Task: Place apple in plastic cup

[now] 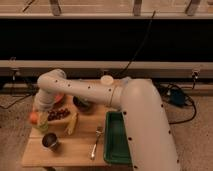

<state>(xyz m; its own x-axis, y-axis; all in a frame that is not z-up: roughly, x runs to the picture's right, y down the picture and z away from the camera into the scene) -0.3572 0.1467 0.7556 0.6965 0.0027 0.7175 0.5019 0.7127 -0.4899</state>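
Note:
The small orange-red thing at the table's left edge is part of my gripper. The light-green plastic cup stands just right of it and slightly nearer the front, touching or nearly touching it. My gripper hangs down from the white arm's bend, directly above the cup. The arm hides part of the area behind them.
A dark metal cup stands at front left. Dark grapes, a banana, a dark bowl and an orange-red bowl crowd the left half. A fork and a green tray lie to the right.

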